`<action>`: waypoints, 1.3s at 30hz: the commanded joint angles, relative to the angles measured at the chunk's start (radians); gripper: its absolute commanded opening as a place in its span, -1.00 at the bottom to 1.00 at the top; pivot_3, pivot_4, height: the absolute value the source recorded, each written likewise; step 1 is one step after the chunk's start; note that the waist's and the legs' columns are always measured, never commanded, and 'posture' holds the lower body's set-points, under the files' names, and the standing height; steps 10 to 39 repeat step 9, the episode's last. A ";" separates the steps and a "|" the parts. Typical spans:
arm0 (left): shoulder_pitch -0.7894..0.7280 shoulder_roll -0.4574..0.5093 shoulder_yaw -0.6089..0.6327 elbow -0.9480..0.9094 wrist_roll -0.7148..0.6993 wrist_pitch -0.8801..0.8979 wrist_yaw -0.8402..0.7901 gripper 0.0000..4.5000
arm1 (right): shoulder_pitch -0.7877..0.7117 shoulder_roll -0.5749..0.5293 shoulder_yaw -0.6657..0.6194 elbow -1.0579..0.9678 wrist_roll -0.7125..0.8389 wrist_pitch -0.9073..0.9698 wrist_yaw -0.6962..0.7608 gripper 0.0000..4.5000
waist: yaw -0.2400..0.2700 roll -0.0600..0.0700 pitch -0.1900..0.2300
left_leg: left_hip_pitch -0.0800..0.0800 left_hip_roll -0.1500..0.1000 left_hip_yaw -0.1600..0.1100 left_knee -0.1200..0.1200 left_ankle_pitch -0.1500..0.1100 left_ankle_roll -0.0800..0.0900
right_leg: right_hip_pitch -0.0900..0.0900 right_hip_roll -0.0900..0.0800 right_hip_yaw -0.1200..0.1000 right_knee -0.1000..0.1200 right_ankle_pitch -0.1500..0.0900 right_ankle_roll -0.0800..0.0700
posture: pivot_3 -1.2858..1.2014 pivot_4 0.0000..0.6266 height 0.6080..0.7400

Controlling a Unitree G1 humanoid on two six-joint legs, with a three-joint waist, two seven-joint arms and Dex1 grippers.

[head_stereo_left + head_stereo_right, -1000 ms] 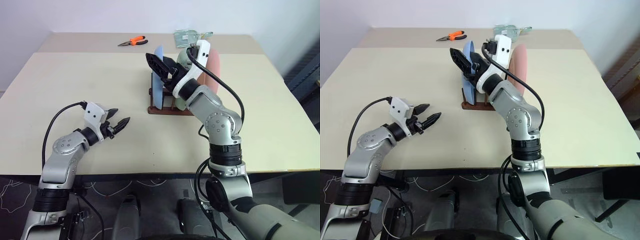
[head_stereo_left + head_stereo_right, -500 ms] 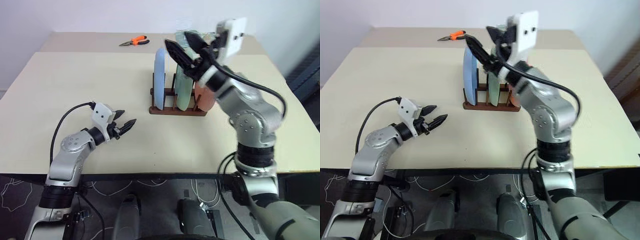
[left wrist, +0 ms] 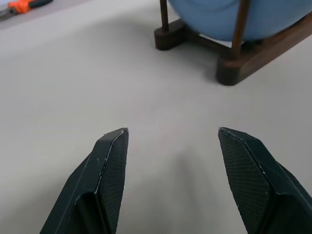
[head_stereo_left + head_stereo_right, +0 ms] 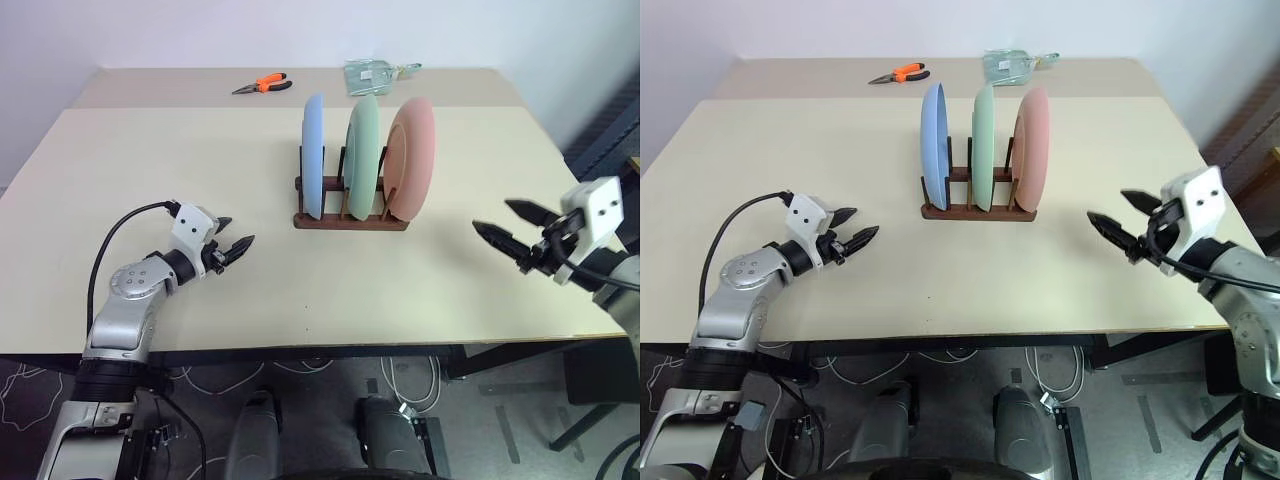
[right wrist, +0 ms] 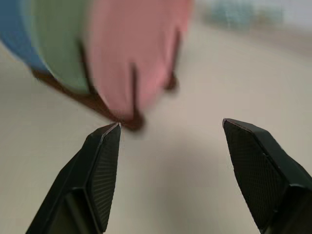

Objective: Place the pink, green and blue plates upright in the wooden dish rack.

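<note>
Three plates stand upright side by side in the dark wooden dish rack point(image 4: 350, 221) at mid-table: the blue plate point(image 4: 313, 155) on the left, the green plate point(image 4: 363, 152) in the middle, the pink plate point(image 4: 412, 158) on the right. My left gripper point(image 4: 232, 247) hovers low over the table, well to the left and in front of the rack, open and empty. My right gripper point(image 4: 506, 233) is out to the right of the rack near the table's right edge, open and empty, pointing back toward the pink plate point(image 5: 131, 58).
Orange-handled pliers point(image 4: 262, 84) lie just left of the middle of the table's back section. A clear greenish packet point(image 4: 372, 73) lies behind the rack. The table's front edge point(image 4: 330, 347) is well nearer the camera than both grippers.
My right arm has swung away from above the rack, out to the right and down, leaving all three plates uncovered. The left gripper has barely shifted.
</note>
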 commanded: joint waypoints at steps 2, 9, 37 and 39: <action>0.040 0.002 0.023 -0.064 -0.004 -0.012 0.008 0.33 | -0.031 0.023 0.055 0.084 -0.089 -0.148 0.022 0.50 | 0.003 0.000 0.000 | 0.000 0.000 0.000 0.000 0.000 0.000 | 0.000 0.000 0.000 0.000 0.000 0.000 | 0.03 -0.52 1.00; 0.087 -0.005 0.037 -0.134 -0.004 0.011 0.052 0.33 | -0.110 0.060 0.092 0.200 -0.127 -0.225 0.033 0.50 | 0.014 0.000 0.000 | -0.001 0.000 0.000 0.000 0.000 0.000 | 0.000 0.000 0.000 0.000 0.000 0.001 | 0.03 -0.52 1.00; 0.087 -0.005 0.037 -0.134 -0.004 0.011 0.052 0.33 | -0.110 0.060 0.092 0.200 -0.127 -0.225 0.033 0.50 | 0.014 0.000 0.000 | -0.001 0.000 0.000 0.000 0.000 0.000 | 0.000 0.000 0.000 0.000 0.000 0.001 | 0.03 -0.52 1.00; 0.087 -0.005 0.037 -0.134 -0.004 0.011 0.052 0.33 | -0.110 0.060 0.092 0.200 -0.127 -0.225 0.033 0.50 | 0.014 0.000 0.000 | -0.001 0.000 0.000 0.000 0.000 0.000 | 0.000 0.000 0.000 0.000 0.000 0.001 | 0.03 -0.52 1.00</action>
